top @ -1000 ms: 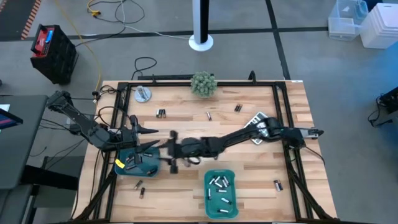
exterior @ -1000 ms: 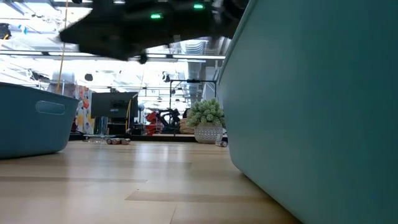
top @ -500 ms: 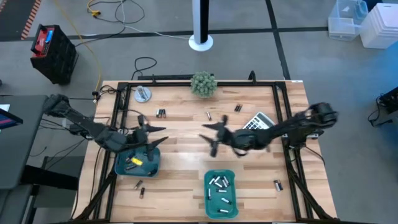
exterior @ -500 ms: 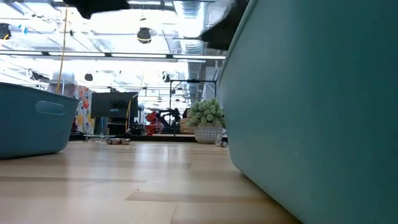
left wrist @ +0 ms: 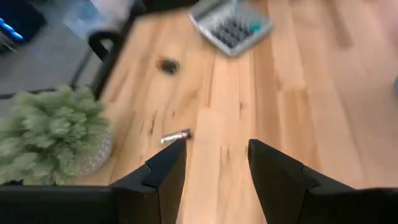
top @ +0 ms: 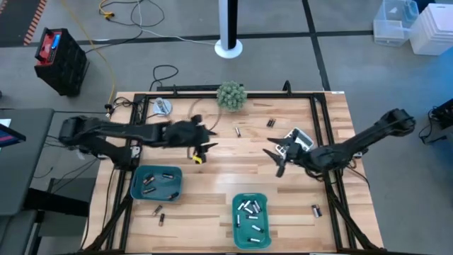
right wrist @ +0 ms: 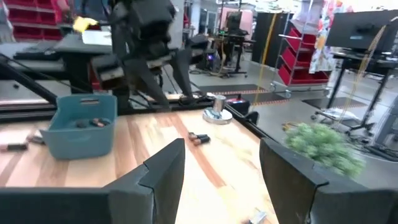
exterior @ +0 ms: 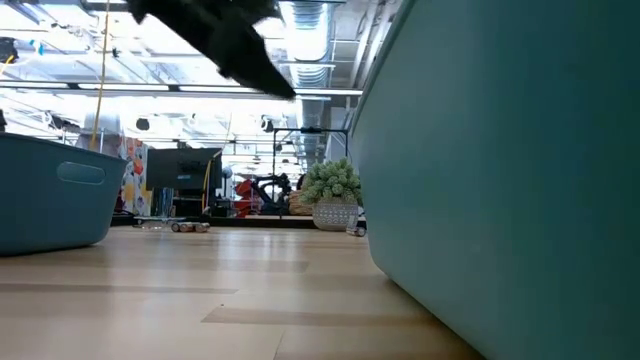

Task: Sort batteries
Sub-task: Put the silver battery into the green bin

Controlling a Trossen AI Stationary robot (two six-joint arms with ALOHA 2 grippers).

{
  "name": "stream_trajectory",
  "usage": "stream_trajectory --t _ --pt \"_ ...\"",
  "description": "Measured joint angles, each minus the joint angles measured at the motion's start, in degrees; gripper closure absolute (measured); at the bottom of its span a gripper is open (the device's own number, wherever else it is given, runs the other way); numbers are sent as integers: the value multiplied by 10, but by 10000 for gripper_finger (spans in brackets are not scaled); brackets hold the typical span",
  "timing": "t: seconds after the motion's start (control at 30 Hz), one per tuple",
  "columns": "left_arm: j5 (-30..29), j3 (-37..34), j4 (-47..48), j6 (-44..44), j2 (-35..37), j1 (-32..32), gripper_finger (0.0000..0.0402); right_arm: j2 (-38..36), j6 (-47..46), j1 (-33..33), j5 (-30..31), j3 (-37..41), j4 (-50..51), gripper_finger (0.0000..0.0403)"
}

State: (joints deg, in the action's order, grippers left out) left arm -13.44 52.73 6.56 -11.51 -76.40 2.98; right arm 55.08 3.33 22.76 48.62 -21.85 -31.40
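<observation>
On the worktop (top: 297,191) two trays sat toward the near edge: the left tray (top: 156,183) held a few batteries (top: 150,180), and the right tray (top: 250,219), nearer the front at centre, held several more. A potted plant (top: 231,95) stood at the middle of the far edge, with a calculator (top: 294,137) well to its right. Loose cells lay between them, near the left tray's front, and by the front right corner. The left hand (top: 202,144) hung above the worktop behind the left tray; the right hand (top: 274,157) hung just beside the calculator.
</observation>
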Motion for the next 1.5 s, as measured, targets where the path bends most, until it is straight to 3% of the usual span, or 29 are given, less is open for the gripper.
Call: stream_trajectory --t 0.17,0.3,0.53,0.73,1.07,1.5 --pt "68 107 80 -74 -108 55 235 -88 -3 41 26 0 93 184" --pt "74 197 154 -135 -199 85 235 -135 -3 73 46 0 132 184" --pt "96 357 282 -210 -348 135 235 -159 2 99 56 0 159 184" --pt "102 443 315 -277 -436 151 235 -158 4 99 56 0 164 184" --pt "103 523 351 -314 -530 165 235 -158 12 99 55 0 164 184" --pt "113 526 344 -362 -540 167 235 -157 12 89 55 0 169 184"
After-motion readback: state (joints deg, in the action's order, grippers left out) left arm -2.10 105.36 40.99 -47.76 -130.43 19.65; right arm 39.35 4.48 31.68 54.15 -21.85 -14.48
